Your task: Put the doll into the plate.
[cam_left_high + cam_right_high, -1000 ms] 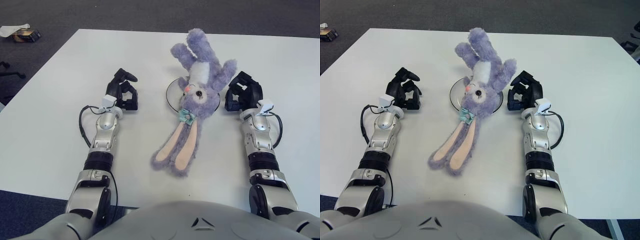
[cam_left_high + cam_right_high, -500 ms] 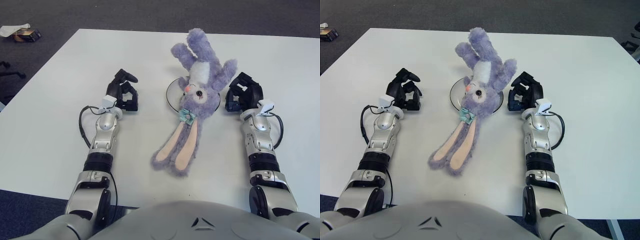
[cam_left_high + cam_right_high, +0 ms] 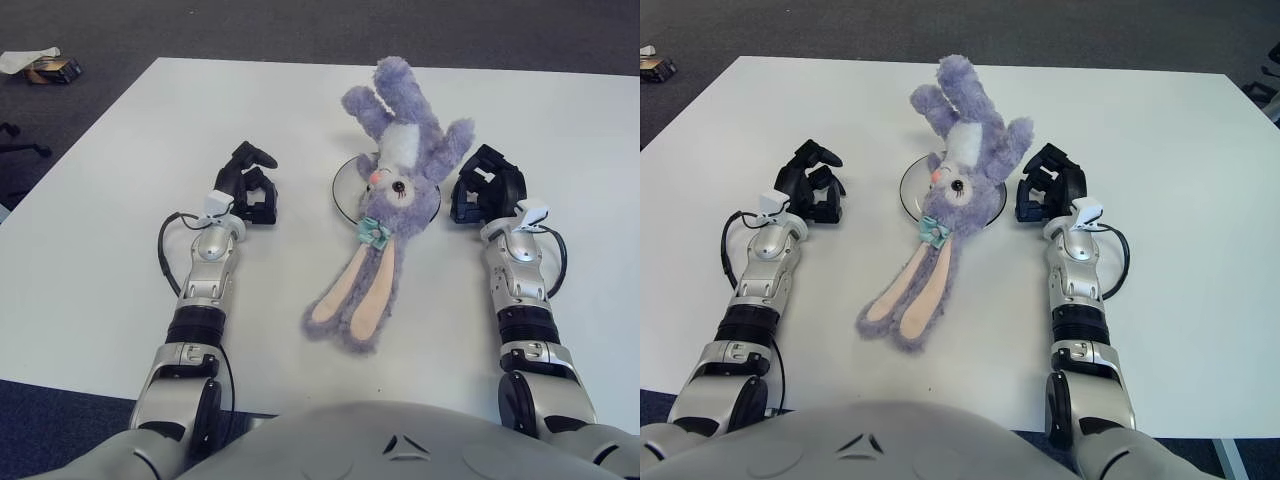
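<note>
Your doll (image 3: 392, 190), a purple plush rabbit, lies across the plate (image 3: 346, 192) with its head and chest over the dish. Its legs reach away from you past the far rim, and its long ears trail back toward you onto the tabletop (image 3: 120, 250). So it is on the plate more than in it. To my eye the task is at the settling step: the placing looks largely done, and what is left is tidying.

Your right hand (image 3: 483, 187) sits just to the right of the doll, close beside its outstretched arm. Its fingers are curled inward and hold nothing; I cannot tell whether they brush the fur. Your left hand (image 3: 249, 186) is to the left of the plate, well apart from the doll, with fingers loosely curled and one raised, and it too holds nothing.

If you want the doll properly inside the dish, the next move probably belongs to the right hand, since it is nearest. Reach left, take the body near the chest, and gather the ears inward. The plush is soft and floppy, so expect the ears to drag and the shallow plate may slide if you push sideways.
</note>
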